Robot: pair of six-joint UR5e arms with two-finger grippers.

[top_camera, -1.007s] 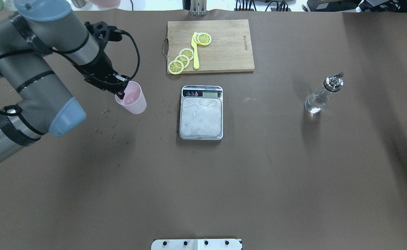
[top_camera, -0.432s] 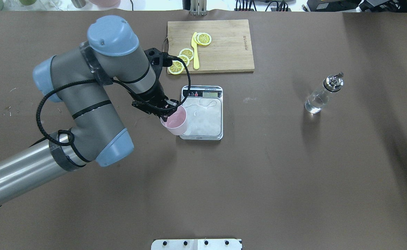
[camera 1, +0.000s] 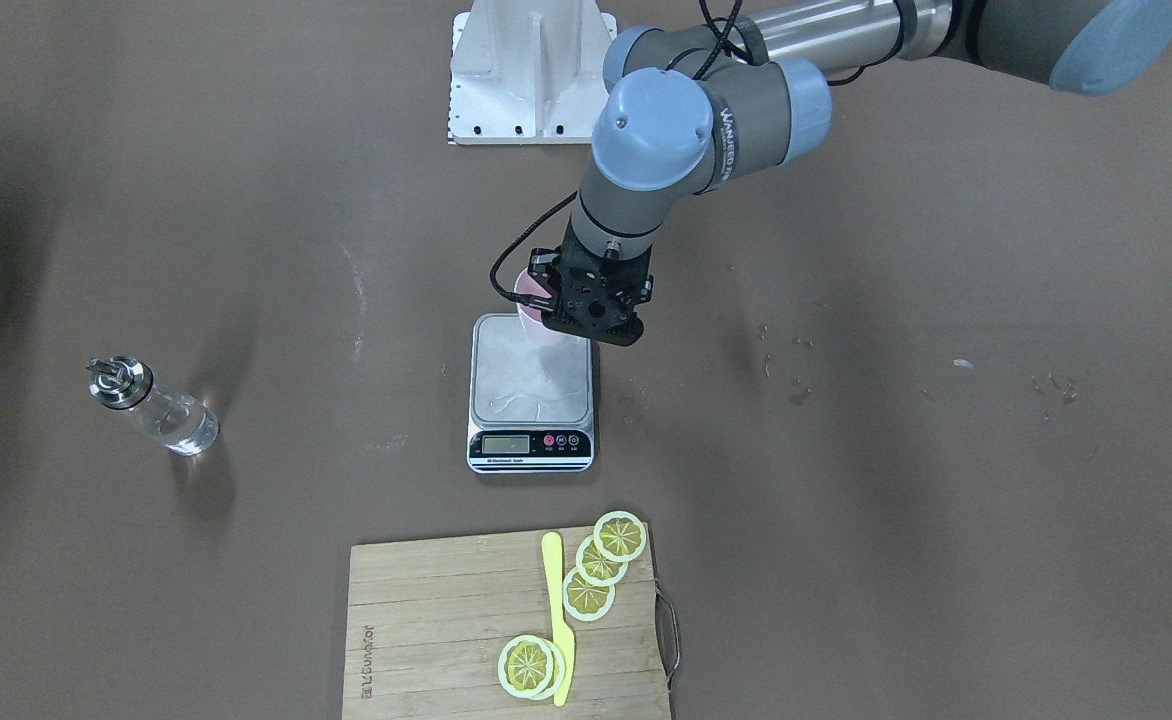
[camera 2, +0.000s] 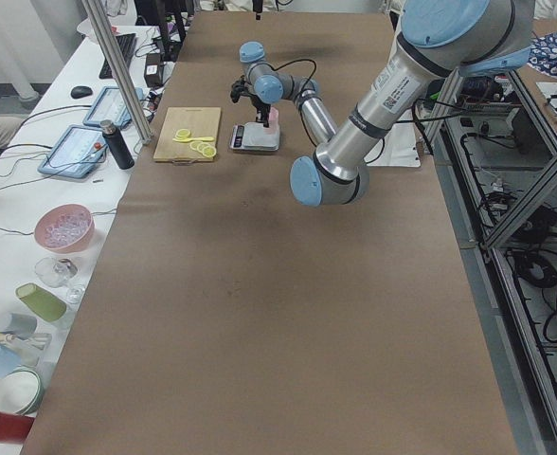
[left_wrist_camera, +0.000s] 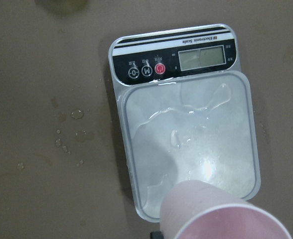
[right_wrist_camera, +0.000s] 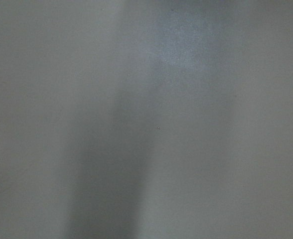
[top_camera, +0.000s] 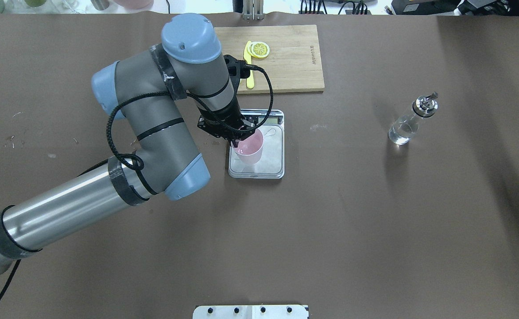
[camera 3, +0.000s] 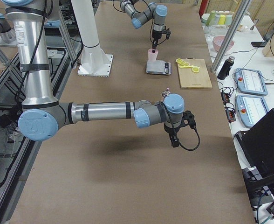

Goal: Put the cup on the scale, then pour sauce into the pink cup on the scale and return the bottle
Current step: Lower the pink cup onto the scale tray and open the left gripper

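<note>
On brown table (top_camera: 374, 221), wet scale (top_camera: 272, 158); left end effector (top_camera: 240, 138) grasps cup (top_camera: 250, 149) above (right end effector (camera 3: 174, 141) unclear)

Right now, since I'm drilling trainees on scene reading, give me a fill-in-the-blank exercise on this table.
1. The left gripper holds a pink ___.
2. It is over the kitchen ___'s steel platform.
3. The glass bottle stands untouched on the robot's ___ side.
4. The yellow knife lies on the wooden ___.
Missing words: cup; scale; right; cutting board.
</note>
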